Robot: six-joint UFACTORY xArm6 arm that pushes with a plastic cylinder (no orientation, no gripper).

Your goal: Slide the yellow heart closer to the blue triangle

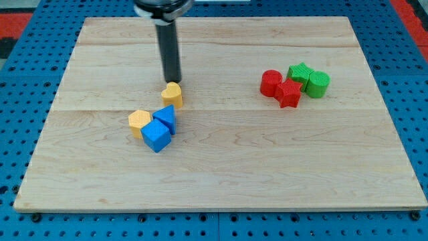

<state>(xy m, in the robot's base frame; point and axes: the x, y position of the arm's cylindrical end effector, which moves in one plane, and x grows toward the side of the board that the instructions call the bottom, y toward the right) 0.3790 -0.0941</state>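
The yellow heart (172,94) lies left of the board's middle. My tip (174,81) stands just above it in the view, touching or nearly touching its top edge. The blue triangle (165,118) lies a short way below the heart, slightly to the view's left, with a small gap between them. A blue cube (156,136) sits against the triangle's lower left. A yellow hexagon-like block (139,122) sits at the triangle's left.
On the view's right a cluster holds a red cylinder (271,83), a red star-like block (289,93), a green star-like block (300,72) and a green cylinder (318,84). The wooden board (221,174) rests on a blue pegboard.
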